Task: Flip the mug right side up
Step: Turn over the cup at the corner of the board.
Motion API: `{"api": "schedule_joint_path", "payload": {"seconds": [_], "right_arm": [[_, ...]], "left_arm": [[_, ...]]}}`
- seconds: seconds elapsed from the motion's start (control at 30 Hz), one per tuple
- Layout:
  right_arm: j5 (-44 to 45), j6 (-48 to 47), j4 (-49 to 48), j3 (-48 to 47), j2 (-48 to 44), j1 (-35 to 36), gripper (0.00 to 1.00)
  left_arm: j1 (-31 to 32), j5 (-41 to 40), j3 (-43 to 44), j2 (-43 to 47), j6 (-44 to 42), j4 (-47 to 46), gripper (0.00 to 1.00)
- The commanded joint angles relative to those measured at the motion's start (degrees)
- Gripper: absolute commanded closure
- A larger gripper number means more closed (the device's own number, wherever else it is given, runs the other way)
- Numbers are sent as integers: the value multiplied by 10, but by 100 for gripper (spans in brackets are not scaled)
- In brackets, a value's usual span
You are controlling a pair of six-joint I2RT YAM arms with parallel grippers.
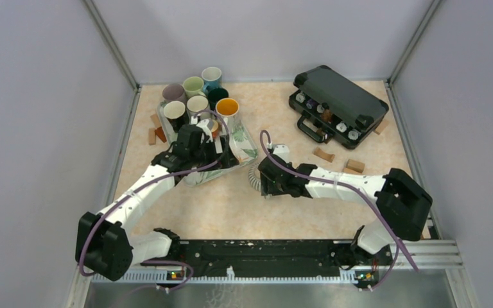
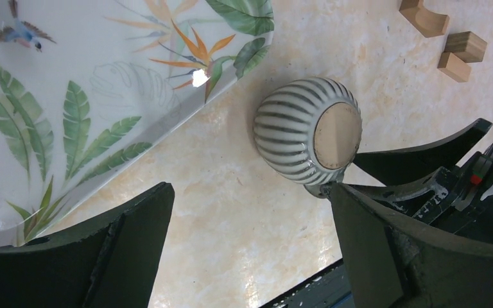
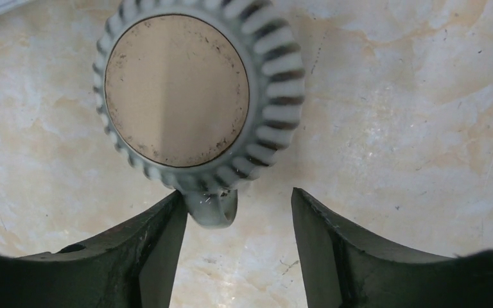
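The ribbed mug (image 3: 176,90) stands base-up on the tabletop (image 3: 423,96). Its handle (image 3: 213,210) lies ungripped between the part-open jaws of the right claw (image 3: 237,200). The left claw (image 2: 250,192) hangs wide open, farther off.

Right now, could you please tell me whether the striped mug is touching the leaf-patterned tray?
Apart. The left wrist view shows a strip of bare table between the upside-down striped mug and the nearest edge of the leaf-patterned tray.
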State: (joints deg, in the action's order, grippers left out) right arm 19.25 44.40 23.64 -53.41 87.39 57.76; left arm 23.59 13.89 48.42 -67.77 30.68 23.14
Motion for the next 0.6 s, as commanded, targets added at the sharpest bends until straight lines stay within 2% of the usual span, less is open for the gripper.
{"api": "schedule_joint_path", "payload": {"seconds": [0.0,0.17,0.33,0.57], "right_arm": [[23,-19,6,1,-27,-20,43],[-26,-89,-44,7,-38,-21,52],[-43,-123,-47,-2,-25,-21,61],[-47,-141,-40,-8,-10,-21,63]], "left_arm": [[-7,23,-5,-9,-11,-43,1],[-9,33,-10,-17,-7,-59,2],[-9,46,-11,-23,-1,-64,2],[-9,56,-21,-22,8,-71,2]]}}
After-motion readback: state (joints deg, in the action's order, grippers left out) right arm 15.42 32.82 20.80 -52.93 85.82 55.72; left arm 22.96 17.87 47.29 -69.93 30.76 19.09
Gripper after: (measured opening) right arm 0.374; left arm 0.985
